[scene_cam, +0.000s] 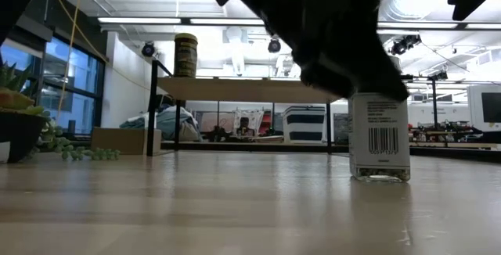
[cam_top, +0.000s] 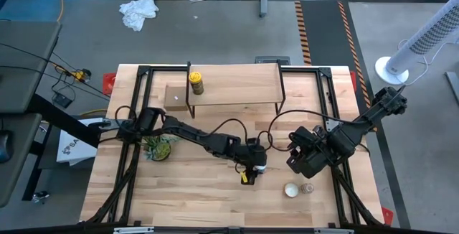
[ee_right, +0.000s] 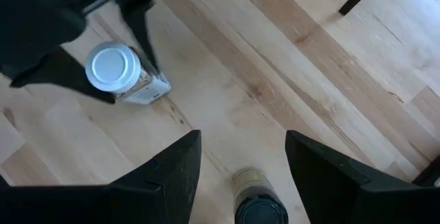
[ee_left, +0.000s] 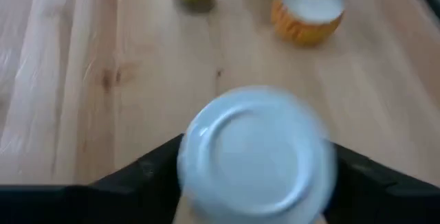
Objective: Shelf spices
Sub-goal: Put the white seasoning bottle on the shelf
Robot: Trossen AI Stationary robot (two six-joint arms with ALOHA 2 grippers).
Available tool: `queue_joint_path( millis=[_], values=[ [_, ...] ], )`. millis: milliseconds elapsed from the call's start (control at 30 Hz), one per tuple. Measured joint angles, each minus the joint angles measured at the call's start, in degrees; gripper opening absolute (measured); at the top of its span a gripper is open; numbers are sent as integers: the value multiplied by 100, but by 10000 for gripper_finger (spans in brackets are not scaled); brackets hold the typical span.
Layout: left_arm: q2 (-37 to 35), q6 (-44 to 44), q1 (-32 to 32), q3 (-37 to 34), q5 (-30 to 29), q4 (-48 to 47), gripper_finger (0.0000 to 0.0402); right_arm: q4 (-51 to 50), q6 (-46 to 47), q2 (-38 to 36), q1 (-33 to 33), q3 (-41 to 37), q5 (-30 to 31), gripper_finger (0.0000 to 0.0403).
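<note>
White-capped jar (ee_right: pixel 113 68) stands on the tabletop (cam_top: pixel 193 198), the left end effector (cam_top: pixel 252 164) spread around it, unclosed; an off-centre squeeze could tip it. Right end effector (ee_right: pixel 242 159) waits apart.

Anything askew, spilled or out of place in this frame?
Nothing on the table stands out. The yellow jar stands upright on the shelf; the white-capped jar is upright under the left gripper. The right gripper waits alongside, open. A crumpled cloth lies on the floor.
</note>
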Motion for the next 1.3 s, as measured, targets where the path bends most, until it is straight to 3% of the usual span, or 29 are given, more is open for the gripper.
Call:
queue_joint_path(
  millis=[100,200,333,467,600,733,900,1067,1300],
  values=[
    [-47,-181,-28,51,9,8,188,2,1,0,0,0,13,209],
    [-277,-200,28,270,21,-467,185,-2,1,0,0,0,26,209],
    [-1154,376,237,595,-152,-1232,185,-34,-14,0,-3,0,174,209],
    [-2156,1193,530,752,-1146,-2033,185,-76,-14,0,-64,0,321,209],
    [-2922,1467,1257,765,-1916,-2530,185,-72,-16,0,-195,0,496,209],
    [-3156,917,2289,690,-1865,-3479,185,-57,-15,-2,-351,0,630,209],
    [-3121,-1,3272,72,-833,-3907,185,3,-265,0,-567,0,695,209],
    [-3125,21,3410,-404,-1002,-3500,185,25,-405,-2,-757,0,694,209],
    [-3112,383,3327,-439,-1190,-3509,185,143,-650,-1,-853,0,671,209]
  ],
)
